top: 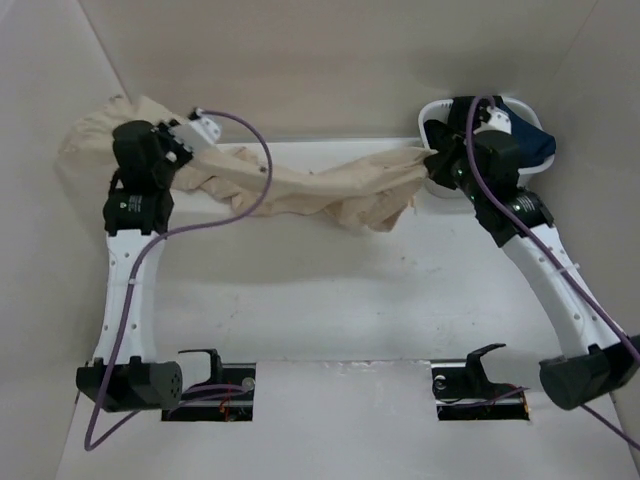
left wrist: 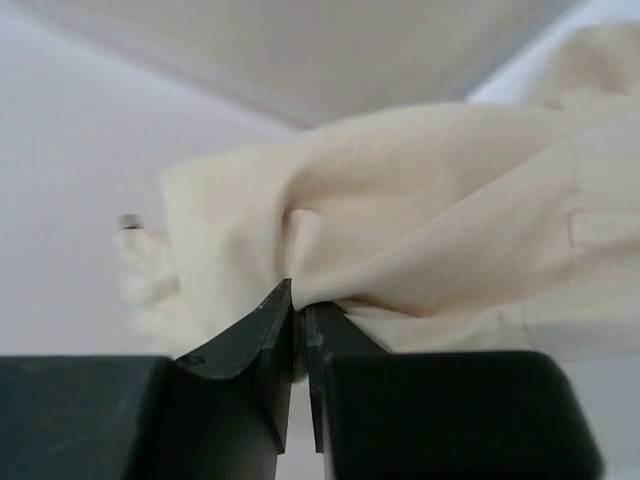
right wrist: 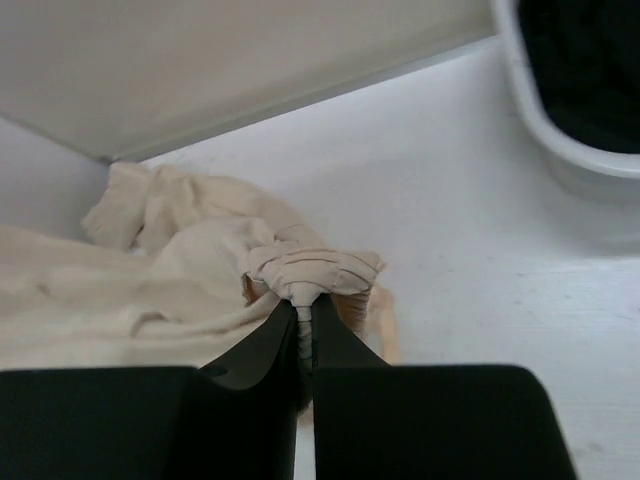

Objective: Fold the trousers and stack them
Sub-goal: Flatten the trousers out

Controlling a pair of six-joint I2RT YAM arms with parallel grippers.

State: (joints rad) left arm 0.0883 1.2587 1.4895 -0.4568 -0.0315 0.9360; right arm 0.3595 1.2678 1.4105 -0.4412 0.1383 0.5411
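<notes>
Desk: the white desk (top: 330, 290) stretches out in front of the arm bases.
Left gripper: my left gripper (left wrist: 300, 300) is pinched tight on a bunched fold of cloth.
Right gripper: my right gripper (right wrist: 303, 305) is clamped on a gathered, ribbed bit.
Trousers: the long wrinkled beige cotton trousers (top: 300, 185) hang between both arms at the desk's far side, with a twisted, sagging middle.
Basket: a white plastic basket (right wrist: 560, 150) sits far right with a navy garment (top: 535, 140) inside.
Plan: I'd spread the arms until the twist drops out, keep the ends level, then lower flat.
</notes>
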